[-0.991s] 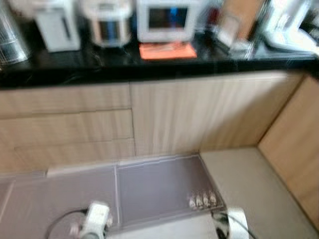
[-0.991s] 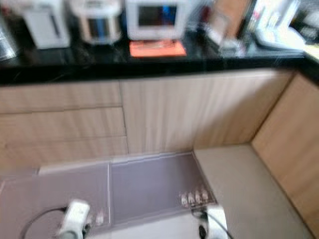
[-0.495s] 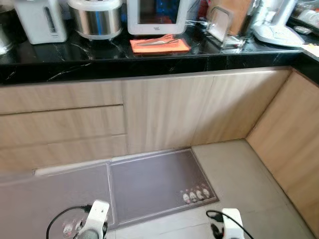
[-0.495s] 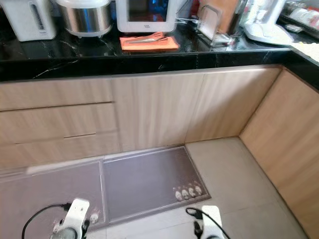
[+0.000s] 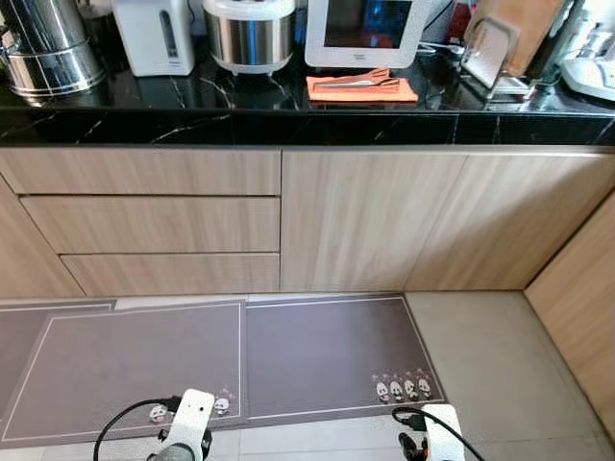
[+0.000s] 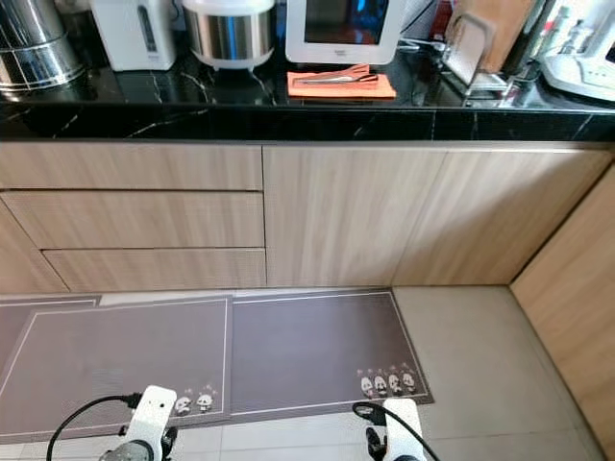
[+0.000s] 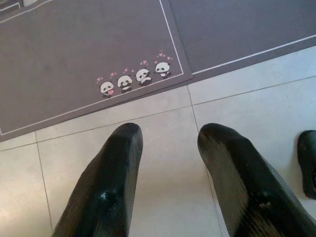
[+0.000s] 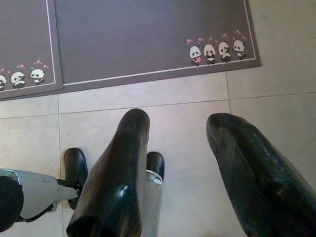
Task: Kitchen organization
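Note:
A black stone counter (image 5: 240, 120) runs across the far side above wood cabinets and drawers (image 5: 163, 221). On it lies an orange cloth (image 5: 361, 88) with metal utensils (image 5: 356, 81) on top, in front of a white appliance (image 5: 363, 29). Both arms hang low over the floor. My left gripper (image 7: 168, 136) is open above pale tiles, with nothing between its fingers. My right gripper (image 8: 180, 123) is open too, also over bare tiles. Their white wrists (image 5: 187, 423) sit at the bottom of the head views.
On the counter stand a steel pot (image 5: 48, 48), a white kettle (image 5: 152, 34), a rice cooker (image 5: 252, 34) and a rack with a board (image 5: 495, 53). Three grey mats (image 5: 240, 355) cover the floor before the cabinets. A wood panel (image 5: 586, 288) closes the right side.
The camera has swung left and steadied: the drawers and steel pot have come into view and the right wood panel has slid toward the edge. Both arms still hang low.

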